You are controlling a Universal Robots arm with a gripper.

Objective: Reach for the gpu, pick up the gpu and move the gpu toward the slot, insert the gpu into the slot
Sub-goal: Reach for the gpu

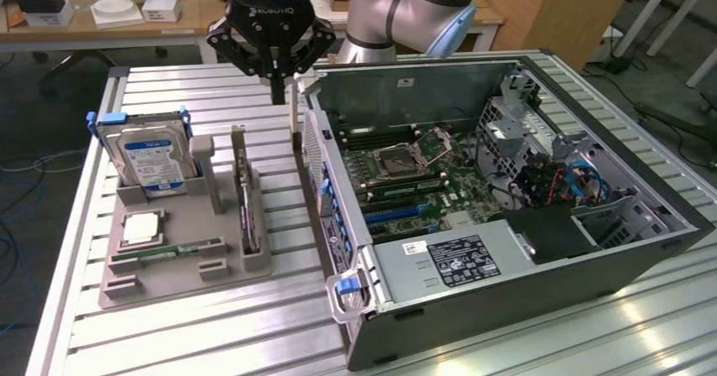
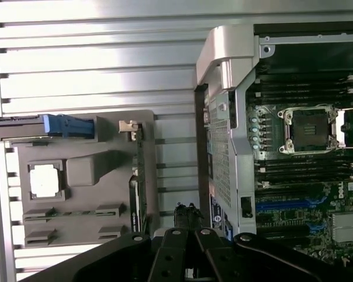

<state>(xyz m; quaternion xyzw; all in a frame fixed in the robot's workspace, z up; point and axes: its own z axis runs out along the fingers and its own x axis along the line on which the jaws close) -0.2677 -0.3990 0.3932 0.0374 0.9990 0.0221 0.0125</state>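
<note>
— What can you read from where you sit?

— On my exterior view, "ROBOTIQ" in pale letters across the black body of the gripper (image 1: 278,95). That's the one word I get cleanly. The hard drive (image 1: 151,162) has a blue label. The power supply (image 1: 448,263) in the computer case (image 1: 538,309) wears a black-and-white sticker. The print on both is too small for me.

— And the gripper itself?

— Fingers pressed together with nothing between them, pointing straight down over the tabletop (image 1: 168,334). It hangs above the strip between the grey holder (image 1: 180,267) and the case wall.

— Where's the gpu?

— The gpu (image 1: 247,200) stands on edge in the grey holder, on the side nearest the case, apart from the gripper. On the wrist view I see it edge-on as a thin dark line with its silver bracket (image 2: 128,126) at one end. The green face is hard to make out there.

— Anything cut off or hidden?

— The arm above the gripper runs out of the frame. A memory stick (image 1: 180,248) stands on its long edge in the holder, partly sunk in its groove, near a square processor chip (image 1: 143,225). Inside the case, the motherboard (image 1: 448,174) shows an open processor socket (image 1: 401,159) and a blue slot (image 1: 392,212). The case's near wall hides the board's lower edge.
</note>
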